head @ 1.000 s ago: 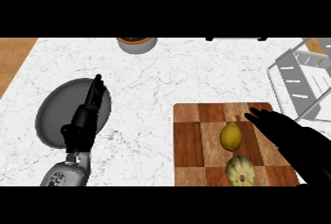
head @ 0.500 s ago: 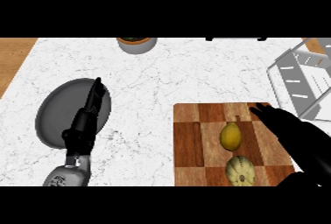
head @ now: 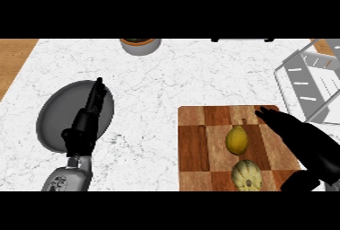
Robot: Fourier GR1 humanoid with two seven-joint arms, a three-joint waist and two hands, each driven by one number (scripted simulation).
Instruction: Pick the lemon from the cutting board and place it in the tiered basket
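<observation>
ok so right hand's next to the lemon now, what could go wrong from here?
1. The squash lies just below the lemon on the cutting board; the right hand, open beside both, could nudge or take the wrong one.
2. The lemon is rounded and may roll away when the fingers touch it.
3. The tiered basket has wire walls that the carry must clear.

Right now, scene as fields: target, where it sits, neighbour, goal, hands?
target: lemon
location: on cutting board, not held
neighbour: squash, just nearer the robot on the same board
goal: tiered basket, right of the board
right hand: open, beside the lemon, apart from it
left hand: open, over the plate
</observation>
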